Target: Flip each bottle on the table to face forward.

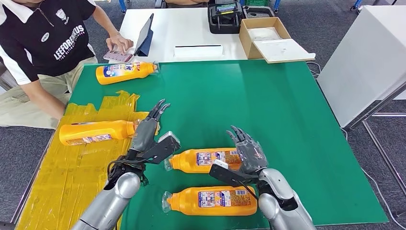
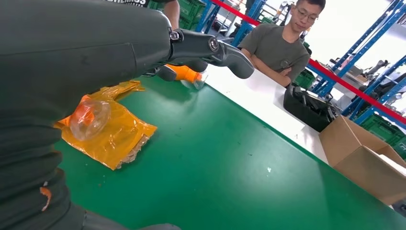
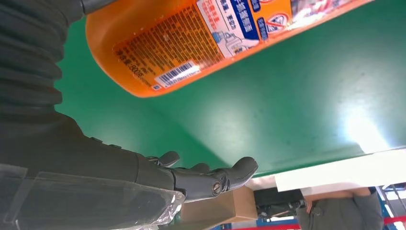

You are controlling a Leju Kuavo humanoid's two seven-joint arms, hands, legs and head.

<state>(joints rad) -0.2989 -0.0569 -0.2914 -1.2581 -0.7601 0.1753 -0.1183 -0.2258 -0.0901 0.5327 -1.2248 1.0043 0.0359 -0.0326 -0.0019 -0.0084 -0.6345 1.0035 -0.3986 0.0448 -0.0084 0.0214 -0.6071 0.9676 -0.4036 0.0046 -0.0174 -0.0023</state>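
Four bottles [image 1: 210,200] lying flat; right robot hand [image 1: 249,151] covers one's base.

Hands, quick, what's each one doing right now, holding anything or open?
Left hand: open, fingers spread, holding nothing, above the green table.
Right hand: open, fingers extended beside the middle orange bottle, not gripping it.

A: Where are the orange plastic bottles lying?
B: Two [image 1: 207,159] [image 1: 210,200] are lying near the front edge of the green table [image 1: 268,96], one behind the other. A third [image 1: 95,132] is resting left on crinkled yellow sheeting [image 1: 62,167]; a fourth [image 1: 125,72] is sitting far back-left.
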